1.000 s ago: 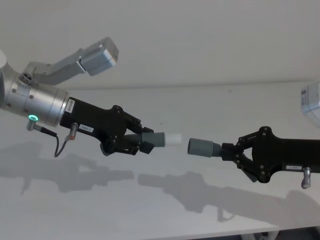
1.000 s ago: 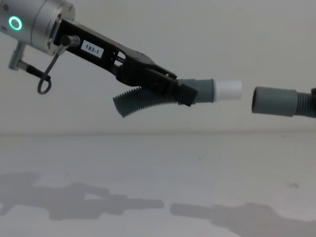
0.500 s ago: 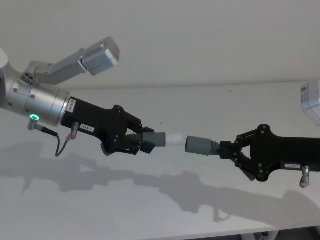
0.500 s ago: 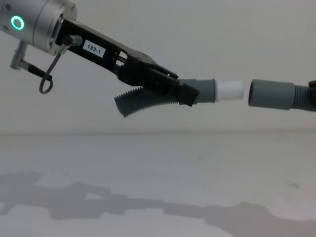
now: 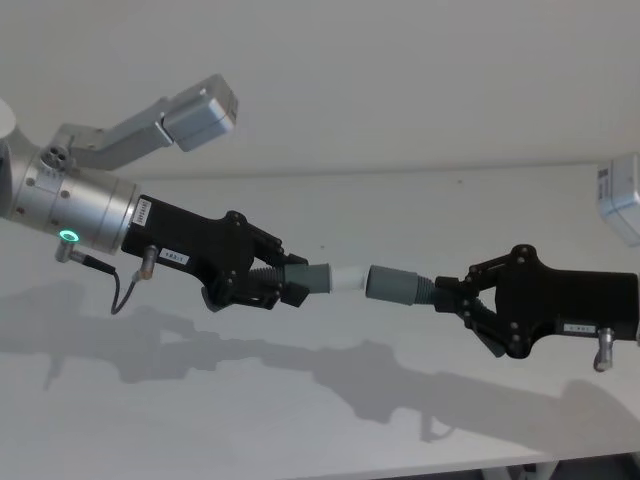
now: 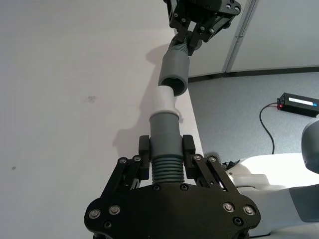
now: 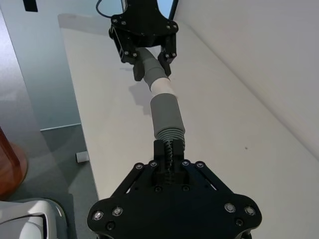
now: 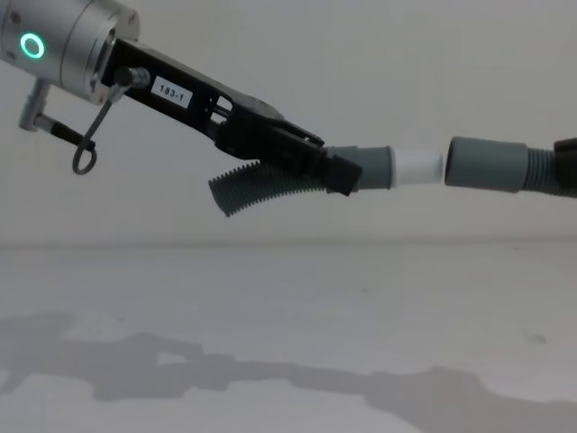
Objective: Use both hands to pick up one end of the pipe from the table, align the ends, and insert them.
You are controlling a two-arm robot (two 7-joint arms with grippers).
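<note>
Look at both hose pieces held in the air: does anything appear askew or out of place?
Nothing stands out. The left pincer grips the piece with the white spigot; the right pincer holds the grey socket. The ends meet roughly in line above the table.

Head view downward, chest view sideways, both wrists close along the pipe [image 5: 345,277].
</note>
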